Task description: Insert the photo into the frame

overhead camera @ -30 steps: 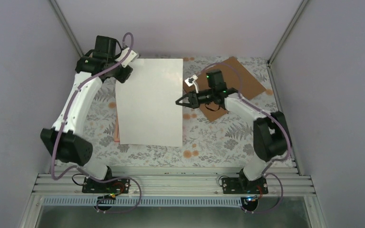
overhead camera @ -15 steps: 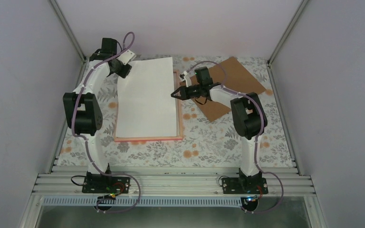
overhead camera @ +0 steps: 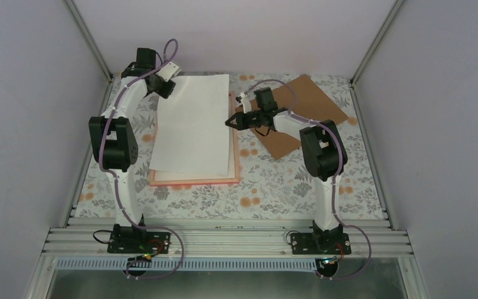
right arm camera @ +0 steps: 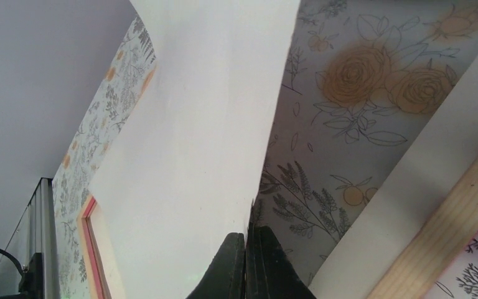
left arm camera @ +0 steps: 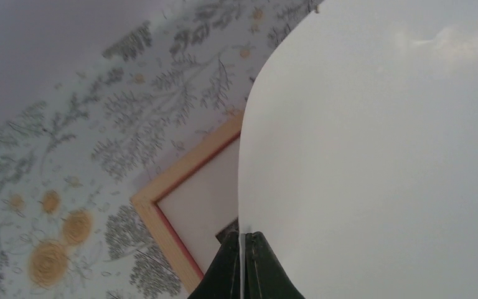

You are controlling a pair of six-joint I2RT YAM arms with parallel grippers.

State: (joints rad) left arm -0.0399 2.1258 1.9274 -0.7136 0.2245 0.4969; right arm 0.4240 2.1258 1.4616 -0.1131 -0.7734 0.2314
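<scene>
Though spread white side up across the frame (overhead camera: 193, 181), left of centre on the tabletop (overhead camera: 274, 187), not yet seated in it. Nearest the near edge: the frame's pink near rail showing bare, with the photo (overhead camera: 194, 124) stopping just short of it and lying askew, covering the left rail while leaving the right rail exposed. Bows upward farther back.

Midway along the photo's right edge: right gripper (overhead camera: 229, 122), clenched on the sheet, fingers pressed together on the paper's edge in its wrist view. Toward the far left corner: left gripper (overhead camera: 164, 87), likewise clamped on the photo's far-left corner, with a frame corner showing beneath the lifted paper. Toward the far right corner: brown backing board (overhead camera: 311, 106), lying flat under the right arm.

As a judgement: likely to land across the rails rather than inside them if let go at this skew, so needs squaring first. Could crease or kink at either pinch if the arms pull against each other or lower unevenly, given the bow in the sheet. Might also shove the thin frame along the tabletop if a fingertip catches a rail on the way down.

No brand, label or readable writing anywhere. Blank white on the photo's upper face, and only a flower-and-fern pattern on the tabletop.
</scene>
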